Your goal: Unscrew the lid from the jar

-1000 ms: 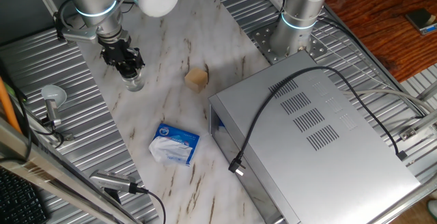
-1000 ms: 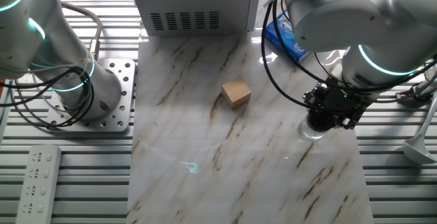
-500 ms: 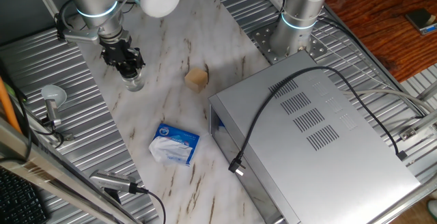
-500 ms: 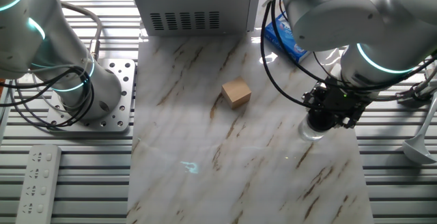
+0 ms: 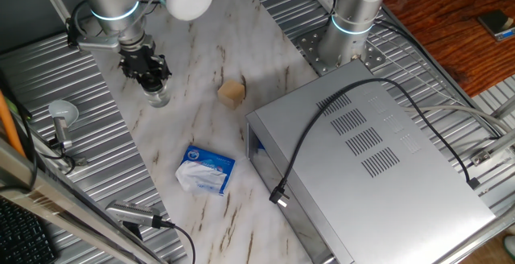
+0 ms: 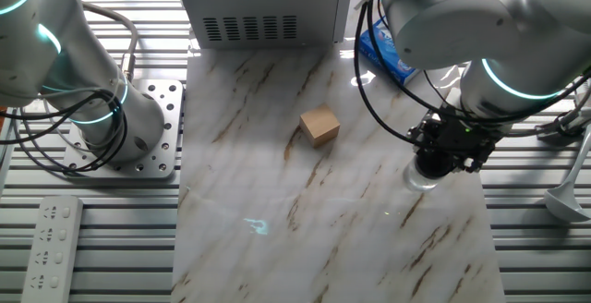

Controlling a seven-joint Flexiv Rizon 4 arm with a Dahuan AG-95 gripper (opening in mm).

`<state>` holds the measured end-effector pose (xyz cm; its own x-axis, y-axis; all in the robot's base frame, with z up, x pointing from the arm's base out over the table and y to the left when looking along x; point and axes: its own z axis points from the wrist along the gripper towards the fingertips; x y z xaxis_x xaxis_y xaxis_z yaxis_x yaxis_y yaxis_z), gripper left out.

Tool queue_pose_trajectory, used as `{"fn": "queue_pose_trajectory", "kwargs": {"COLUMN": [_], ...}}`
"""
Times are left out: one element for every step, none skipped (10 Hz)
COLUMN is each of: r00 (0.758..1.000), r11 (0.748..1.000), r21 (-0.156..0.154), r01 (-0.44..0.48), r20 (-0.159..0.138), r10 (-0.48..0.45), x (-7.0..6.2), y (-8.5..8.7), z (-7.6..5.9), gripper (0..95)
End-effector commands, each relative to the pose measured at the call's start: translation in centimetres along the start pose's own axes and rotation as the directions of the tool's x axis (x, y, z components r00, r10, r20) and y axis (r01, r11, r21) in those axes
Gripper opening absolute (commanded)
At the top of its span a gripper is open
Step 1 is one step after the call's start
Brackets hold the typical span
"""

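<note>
Lid hidden under the hand point(image 5: 150, 77), jar point(image 6: 422, 177) top covered, finger spacing unclear

You have open marble point(image 6: 277, 201) on most sides of the jar point(image 5: 158, 96); the tan cube point(image 5: 231, 93) sits near, the blue-and-white packet point(image 5: 206, 170) well apart, and the grey metal box point(image 5: 370, 163) walls off one side

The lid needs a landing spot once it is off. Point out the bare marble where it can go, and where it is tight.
Free: the marble between the jar and the tan cube, and between the jar and the blue-and-white packet. Tight: the strip between the packet and the grey metal box, and right under the gripper.
</note>
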<state>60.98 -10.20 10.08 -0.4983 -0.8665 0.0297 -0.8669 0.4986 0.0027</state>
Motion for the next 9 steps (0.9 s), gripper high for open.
{"fn": "queue_pose_trajectory", "kwargs": {"r00": [1.0,1.0,1.0,0.999,0.997,0.994,0.991,0.991,0.99], "r11": [1.0,1.0,1.0,0.999,0.997,0.994,0.991,0.991,0.99], "r21": [0.002,0.001,0.001,0.0,-0.002,-0.003,-0.002,-0.002,-0.001], "r01": [-0.005,-0.016,-0.027,-0.054,-0.078,-0.111,-0.131,-0.136,-0.143], "r20": [-0.001,0.001,0.001,0.001,0.004,0.006,0.007,0.006,0.006], "r10": [0.005,0.016,0.027,0.054,0.078,0.111,0.131,0.136,0.143], "x": [-0.04,-0.03,-0.02,-0.01,-0.01,-0.01,-0.01,-0.01,-0.01], "y": [-0.02,-0.02,-0.02,-0.01,-0.01,0.0,0.0,0.0,-0.01], "z": [0.12,0.11,0.1,0.06,0.06,0.05,0.04,0.05,0.05], "gripper": [57.0,57.0,57.0,57.0,57.0,57.0,57.0,57.0,57.0]}}
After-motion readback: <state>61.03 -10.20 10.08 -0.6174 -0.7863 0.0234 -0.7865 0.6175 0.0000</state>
